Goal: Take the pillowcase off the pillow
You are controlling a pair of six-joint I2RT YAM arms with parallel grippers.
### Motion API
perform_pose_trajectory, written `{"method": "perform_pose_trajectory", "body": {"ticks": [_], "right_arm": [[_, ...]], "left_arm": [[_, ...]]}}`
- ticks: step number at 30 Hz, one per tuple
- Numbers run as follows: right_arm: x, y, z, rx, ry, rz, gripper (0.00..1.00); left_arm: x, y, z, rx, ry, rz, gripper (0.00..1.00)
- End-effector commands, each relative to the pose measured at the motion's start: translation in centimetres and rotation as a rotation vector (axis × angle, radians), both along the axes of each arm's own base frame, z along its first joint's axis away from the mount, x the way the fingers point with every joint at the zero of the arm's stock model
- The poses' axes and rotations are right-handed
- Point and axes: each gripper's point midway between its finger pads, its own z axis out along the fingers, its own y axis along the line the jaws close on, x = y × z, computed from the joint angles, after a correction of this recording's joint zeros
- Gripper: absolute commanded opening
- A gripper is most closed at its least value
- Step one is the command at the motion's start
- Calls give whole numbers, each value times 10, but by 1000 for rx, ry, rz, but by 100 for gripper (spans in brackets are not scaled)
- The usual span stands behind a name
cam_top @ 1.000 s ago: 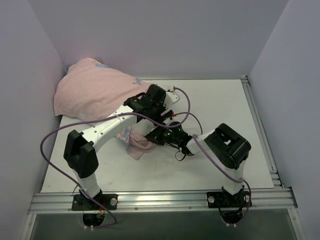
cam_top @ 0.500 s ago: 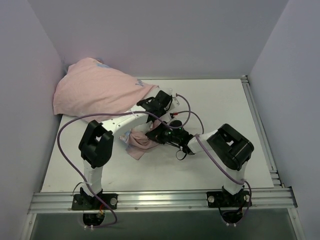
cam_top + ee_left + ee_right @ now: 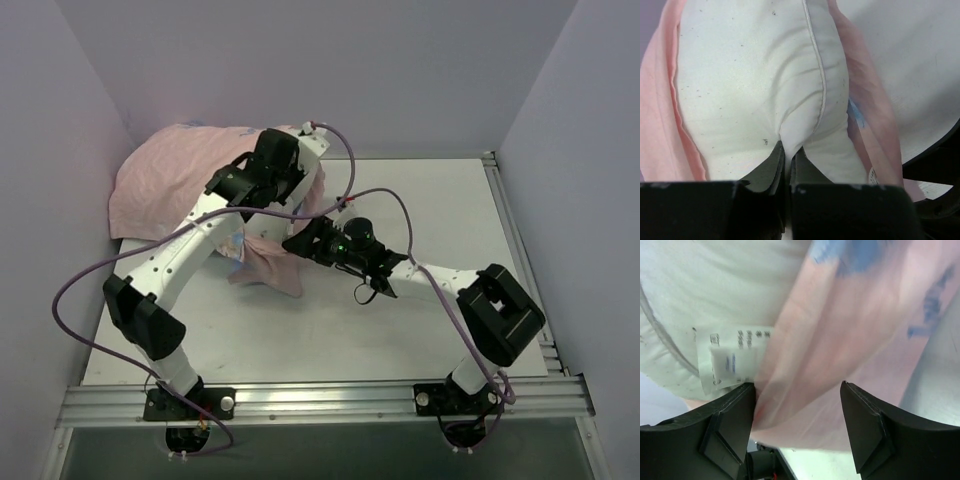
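At the far left corner of the table (image 3: 420, 200) the pillowcase (image 3: 165, 185) lies bunched against the wall, its pale pink reverse side outward. The left arm reaches over it, and the left end effector (image 3: 787, 155) is pressed together, pinching a fold at the end of the pillow (image 3: 750, 75). The left wrist view shows this white cushion bulging out of the case, a piped seam running down it and pink cloth flanking it on both sides. Just to the right, a loose flap of the pink cover droops onto the table. The right end effector (image 3: 797, 387) is at this flap with its fingers spread, the pink cloth with blue print showing through lying in the gap between them. Beside its left finger (image 3: 727, 430) a small printed label (image 3: 732, 357) hangs from the white cushion.
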Motion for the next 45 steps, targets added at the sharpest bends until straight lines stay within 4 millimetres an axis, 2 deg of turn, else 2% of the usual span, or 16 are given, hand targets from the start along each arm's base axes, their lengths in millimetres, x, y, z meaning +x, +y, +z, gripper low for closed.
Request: {"method": "perform_pose_trajectory", "body": {"ticks": [1,6,9,10,12,16,21,27,29,30,31,33,35,36,42,45], "right_arm": [[10,-5,32,-84,-167,9,68],[10,17,41,-35,-179,62,65],[7,33,45,33,-164,96,38],[7,36,41,39,-150,102,15],[5,39,41,64,-140,110,0],[-6,41,5,12,-70,111,0],[-4,34,-39,-45,2,81,0],[57,16,-62,-92,62,12,0],[85,17,-51,-110,45,5,0],[102,9,-57,-121,54,-10,6],[117,14,-37,-98,16,-3,17],[124,3,-9,-94,-27,13,47],[125,-20,5,-168,-58,-44,62],[125,-37,40,-205,-154,-64,70],[85,-106,124,-421,-332,-155,86],[55,-115,150,-407,-381,-148,95]], "left_arm": [[-13,0,84,-177,-150,-6,2],[-11,3,121,-273,-209,29,2],[-4,10,136,-316,-227,66,2],[-1,13,153,-355,-252,79,2],[12,33,165,-377,-277,136,2],[15,67,232,-451,-426,189,2],[-6,76,262,-541,-456,157,2],[-66,42,262,-696,-305,-91,2],[-81,33,260,-746,-253,-138,2],[-89,26,247,-766,-191,-163,2],[-89,25,238,-764,-168,-161,2],[-76,24,205,-732,-117,-112,2],[-57,27,187,-702,-125,-55,2],[-48,24,172,-688,-104,-40,2],[-3,-14,131,-721,-16,-33,2],[12,-32,126,-701,-26,-36,2]]}}
